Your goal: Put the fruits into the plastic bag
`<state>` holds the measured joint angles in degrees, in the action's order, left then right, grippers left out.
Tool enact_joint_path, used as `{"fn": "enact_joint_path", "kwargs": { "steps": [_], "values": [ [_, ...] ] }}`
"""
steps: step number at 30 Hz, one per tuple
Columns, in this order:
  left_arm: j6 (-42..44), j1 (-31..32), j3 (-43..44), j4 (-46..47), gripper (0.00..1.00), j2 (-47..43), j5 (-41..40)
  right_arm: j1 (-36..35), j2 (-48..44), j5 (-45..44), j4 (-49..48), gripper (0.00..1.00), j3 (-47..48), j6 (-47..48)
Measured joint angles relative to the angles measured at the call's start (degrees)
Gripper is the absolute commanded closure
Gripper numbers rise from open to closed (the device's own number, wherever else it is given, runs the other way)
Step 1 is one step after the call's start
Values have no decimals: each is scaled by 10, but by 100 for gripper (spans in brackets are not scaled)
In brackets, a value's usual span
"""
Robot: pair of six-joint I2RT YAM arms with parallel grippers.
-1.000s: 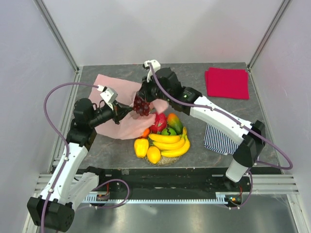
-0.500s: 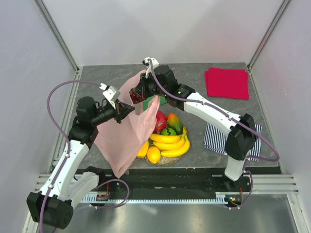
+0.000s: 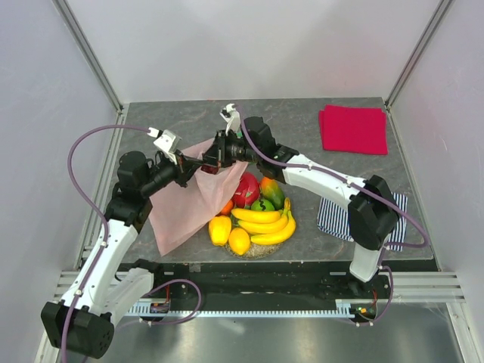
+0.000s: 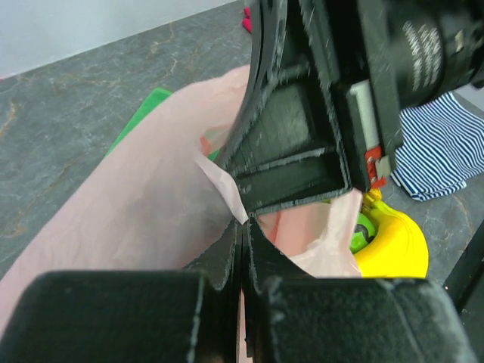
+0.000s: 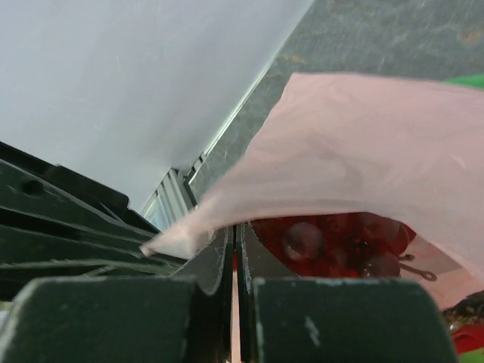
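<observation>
Change since half a second ago: the plastic bag (image 3: 185, 204) hangs lower and shorter, left of centre.

Lower centre: banana bunch (image 3: 265, 223) and other loose fruits heaped on the grey plate (image 3: 257, 250), outside the bag.

Centre: left gripper (image 3: 185, 168) and right gripper (image 3: 215, 155), just beside each other, each pinched shut on the bag's rim. Dark grapes (image 5: 333, 242) show through the film.

Upper right: red cloth (image 3: 353, 128).

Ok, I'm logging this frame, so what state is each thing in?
plastic bag: lifted, hanging between the two hands.
left hand: shut, pinching the bag's rim.
right hand: shut on the rim's other side.
grapes: apparently inside the bag.
bananas: in the fruit pile, not bagged.
red cloth: folded, lying flat.
striped cloth: spread flat.
</observation>
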<state>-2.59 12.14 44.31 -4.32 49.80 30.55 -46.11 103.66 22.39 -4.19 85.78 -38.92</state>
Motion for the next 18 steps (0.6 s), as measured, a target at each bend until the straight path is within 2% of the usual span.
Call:
{"fn": "enact_joint_path", "kwargs": {
  "steps": [9, 12, 13, 15, 16, 18],
  "values": [
    [0, 0, 0, 1, 98, -3, -4, -7, 49, 37, -50, 99, -35, -31],
    [0, 0, 0, 1, 98, -3, -7, -7, 69, 45, -56, 84, -35, -33],
    [0, 0, 0, 1, 98, -3, -9, -7, 72, 46, -55, 70, -35, -34],
    [0, 0, 0, 0, 98, -3, -19, -7, 74, 48, -52, 54, -35, -32],
    [0, 0, 0, -1, 98, -3, -24, -7, 74, 47, -52, 41, -35, -28],
    [1, 0, 0, -4, 98, -3, -39, -7, 71, 42, -49, 33, -35, -19]
  ]
}}
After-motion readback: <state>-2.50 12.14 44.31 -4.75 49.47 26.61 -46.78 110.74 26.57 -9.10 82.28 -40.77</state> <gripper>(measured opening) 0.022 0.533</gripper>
